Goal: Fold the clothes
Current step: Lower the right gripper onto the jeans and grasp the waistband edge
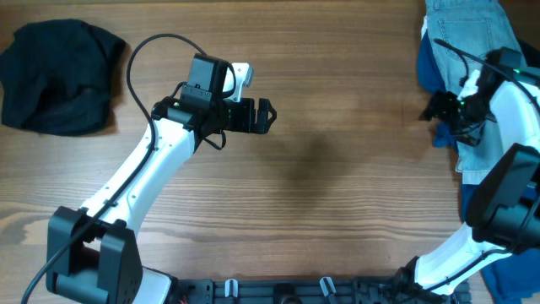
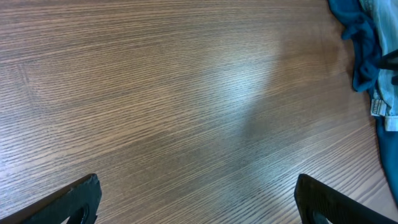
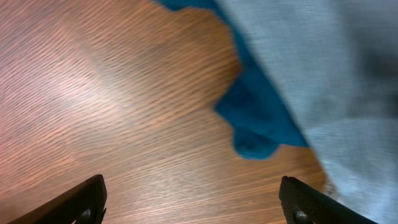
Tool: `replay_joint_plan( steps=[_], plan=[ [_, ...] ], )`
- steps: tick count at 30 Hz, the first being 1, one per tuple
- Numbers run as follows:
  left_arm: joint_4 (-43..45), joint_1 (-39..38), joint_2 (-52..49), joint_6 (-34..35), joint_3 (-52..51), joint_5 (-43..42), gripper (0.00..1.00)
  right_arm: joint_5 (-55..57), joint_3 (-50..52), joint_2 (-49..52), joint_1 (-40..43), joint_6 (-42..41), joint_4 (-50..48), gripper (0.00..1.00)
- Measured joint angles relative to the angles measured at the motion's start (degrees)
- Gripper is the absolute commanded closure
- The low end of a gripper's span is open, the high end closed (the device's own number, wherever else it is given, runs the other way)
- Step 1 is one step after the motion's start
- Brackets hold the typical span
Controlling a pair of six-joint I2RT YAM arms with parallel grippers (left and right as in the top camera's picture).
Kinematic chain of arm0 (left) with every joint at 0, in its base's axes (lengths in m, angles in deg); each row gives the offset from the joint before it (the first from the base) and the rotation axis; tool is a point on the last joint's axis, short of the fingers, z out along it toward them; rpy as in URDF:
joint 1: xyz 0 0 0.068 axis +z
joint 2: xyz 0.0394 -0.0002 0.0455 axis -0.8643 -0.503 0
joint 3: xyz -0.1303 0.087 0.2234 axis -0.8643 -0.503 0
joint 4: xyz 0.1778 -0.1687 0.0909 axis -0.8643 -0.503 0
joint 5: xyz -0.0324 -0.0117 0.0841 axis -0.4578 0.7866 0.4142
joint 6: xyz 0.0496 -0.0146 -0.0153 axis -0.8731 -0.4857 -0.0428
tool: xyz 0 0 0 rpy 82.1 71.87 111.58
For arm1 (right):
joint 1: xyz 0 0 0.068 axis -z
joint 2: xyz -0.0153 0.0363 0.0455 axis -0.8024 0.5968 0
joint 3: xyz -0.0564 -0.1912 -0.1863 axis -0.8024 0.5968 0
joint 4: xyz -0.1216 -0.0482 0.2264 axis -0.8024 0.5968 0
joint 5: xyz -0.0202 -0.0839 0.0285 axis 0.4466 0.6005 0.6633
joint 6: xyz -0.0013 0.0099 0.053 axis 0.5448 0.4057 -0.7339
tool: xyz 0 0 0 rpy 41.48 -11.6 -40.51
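Denim shorts [image 1: 468, 38]: pale blue, faded and soft-looking, lying loosely spread with gentle folds. A small white tag shows at one edge in the left wrist view.
Shorts, place: just ahead of the right hand [image 3: 193, 204], towards its right finger, and well away from the left hand [image 1: 267, 116], far off to its front right.
Dark-blue garment [image 3: 261, 118]: a deeper teal-blue cloth lying under the shorts. Its crumpled edge pokes out past the denim onto the wood, close in front of the right hand.
Black garment [image 1: 59, 76]: a rumpled dark heap, well apart from both hands, beyond the left arm's elbow side.
Left hand: fingers spread wide, gripping nothing, held over bare wood.
Right hand: fingers also wide apart, gripping nothing. The cloth lies beyond the fingertips, not between them.
Table [image 1: 337, 194]: brown wood-grain top with fine streaks running across it and a soft pale sheen near the middle.
Surroundings: only the tabletop fills the views. A dark mounting rail [image 1: 321, 291] runs along its near edge between the two arm bases.
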Motion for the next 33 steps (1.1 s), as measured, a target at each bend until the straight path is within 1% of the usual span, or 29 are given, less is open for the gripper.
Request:
replay_joint_plan(
  steps=[2, 4, 5, 6, 8, 12, 16, 18, 19, 22, 27, 33],
  plan=[
    [0.00, 0.00, 0.00, 0.00, 0.00, -0.02, 0.00, 0.11, -0.46, 0.00, -0.31, 0.15, 0.09, 0.16],
    [0.00, 0.00, 0.00, 0.00, 0.00, -0.09, 0.00, 0.50, -1.31, 0.00, -0.15, 0.33, 0.15, 0.19],
    [0.00, 0.00, 0.00, 0.00, 0.00, -0.15, 0.00, 0.55, -1.73, 0.00, -0.04, 0.44, 0.15, 0.26],
    [0.00, 0.00, 0.00, 0.00, 0.00, -0.15, 0.00, 0.55, -1.86, 0.00, 0.02, 0.59, 0.20, 0.27],
    [0.00, 0.00, 0.00, 0.00, 0.00, -0.15, 0.00, 0.70, -1.97, 0.00, 0.28, 1.05, 0.28, 0.26],
    [0.00, 0.00, 0.00, 0.00, 0.00, -0.17, 0.00, 0.72, -1.97, 0.00, 1.22, 1.99, 0.28, 0.20],
    [-0.13, -0.04, 0.00, 0.00, 0.00, -0.17, 0.00, 2.38, -1.97, 0.00, 2.47, 2.05, 0.28, 0.21],
    [-0.37, -0.11, 0.00, 0.00, 0.00, -0.17, 0.00, 2.43, -1.97, 0.00, 3.65, 2.08, 0.31, 0.27],
    [-0.46, -0.22, 0.00, 0.00, 0.00, -0.15, 0.00, 2.40, -1.97, 0.00, 4.48, 1.95, 0.31, 0.28],
    [-0.46, -0.33, 0.00, 0.00, 0.00, -0.17, 0.00, 2.45, -1.97, 0.00, 7.13, 1.60, 0.63, 0.26],
    [-0.46, -0.33, 0.00, 0.00, 0.00, -0.17, 0.00, 2.64, -1.97, 0.00, 10.12, 0.28, 0.72, 0.27],
    [-0.46, -0.33, 0.00, 0.00, 0.00, -0.17, 0.00, 2.60, -1.97, 0.00, 10.73, 0.07, 0.26, 0.27]
  ],
)
